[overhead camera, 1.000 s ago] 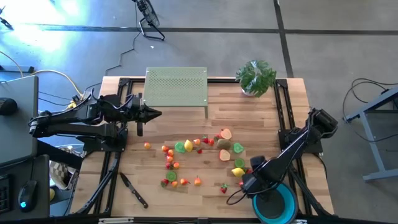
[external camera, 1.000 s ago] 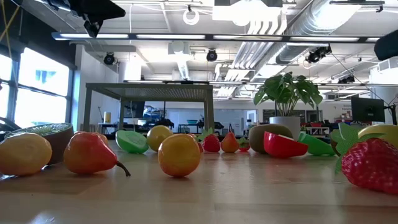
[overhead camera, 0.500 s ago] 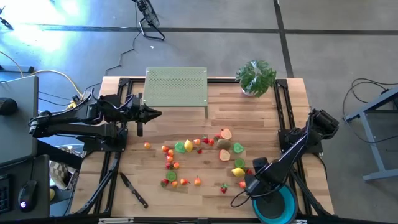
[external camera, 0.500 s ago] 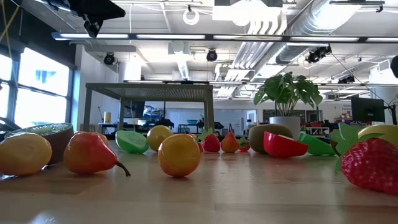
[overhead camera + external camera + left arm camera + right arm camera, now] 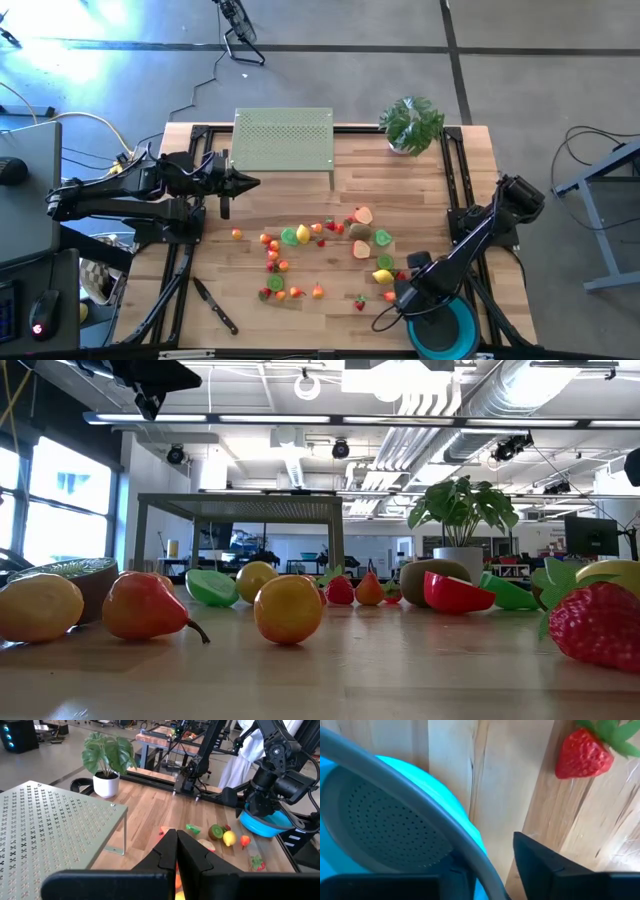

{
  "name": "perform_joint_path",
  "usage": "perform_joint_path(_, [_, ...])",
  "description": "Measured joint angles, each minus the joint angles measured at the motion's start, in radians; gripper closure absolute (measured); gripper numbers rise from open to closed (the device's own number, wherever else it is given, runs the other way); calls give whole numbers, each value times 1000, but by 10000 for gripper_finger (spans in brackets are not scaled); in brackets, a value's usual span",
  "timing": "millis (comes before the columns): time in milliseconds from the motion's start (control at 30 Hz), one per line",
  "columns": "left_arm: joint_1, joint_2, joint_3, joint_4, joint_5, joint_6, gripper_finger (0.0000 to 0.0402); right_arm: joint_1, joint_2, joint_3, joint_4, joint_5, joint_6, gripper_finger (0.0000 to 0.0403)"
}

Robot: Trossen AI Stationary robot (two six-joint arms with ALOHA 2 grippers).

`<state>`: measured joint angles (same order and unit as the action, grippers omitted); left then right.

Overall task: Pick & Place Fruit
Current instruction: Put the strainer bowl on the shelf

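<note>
The fruit [image 5: 320, 250] lies scattered across the middle of the wooden table [image 5: 300, 180], a loose spread of small red, orange, yellow and green pieces. From my right gripper [image 5: 405, 297] the nearest ones are a strawberry [image 5: 582, 755] just ahead of my fingertips [image 5: 540, 860], and a yellow lemon [image 5: 382, 276] a little farther out; the rest trail away toward my left arm. In the low view a pear [image 5: 145, 607], an orange ball [image 5: 288, 609] and a big strawberry [image 5: 598, 624] sit on the boards.

My right gripper hangs low at the near edge of the table, right over the rim of the blue bowl [image 5: 445, 330]. My two fingers straddle that grey rim [image 5: 420, 815], one on the inside and one on the outside, with a gap between them; nothing is between them but the rim, and I cannot tell whether they press on it.

My left gripper [image 5: 250, 183] waits far across the table, closed tight with nothing in it, beside the green perforated shelf [image 5: 283, 138]. A potted plant [image 5: 411, 124] stands at the far side, a knife [image 5: 215, 305] near the front edge.
</note>
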<state>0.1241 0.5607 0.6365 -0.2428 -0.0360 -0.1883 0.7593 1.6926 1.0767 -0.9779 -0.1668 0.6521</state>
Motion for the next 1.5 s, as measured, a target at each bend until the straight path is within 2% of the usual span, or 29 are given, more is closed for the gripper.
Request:
perform_joint_path(233, [0,0,0,0,0,0,396,1,-1,0,-25,-12,-12,347])
perform_joint_path(533, [0,0,0,0,0,0,396,2,-32,1,-45,-12,5,390])
perform_joint_path(733, [0,0,0,0,0,0,396,0,-97,2,-56,22,123,395])
perform_joint_path(1067, [0,0,0,1,0,0,396,-15,-278,48,-75,72,375,398])
perform_joint_path(1233, [0,0,0,1,0,0,396,-61,-362,97,-83,73,481,398])
perform_joint_path(1500, [0,0,0,1,0,0,396,-206,-438,173,-79,82,635,399])
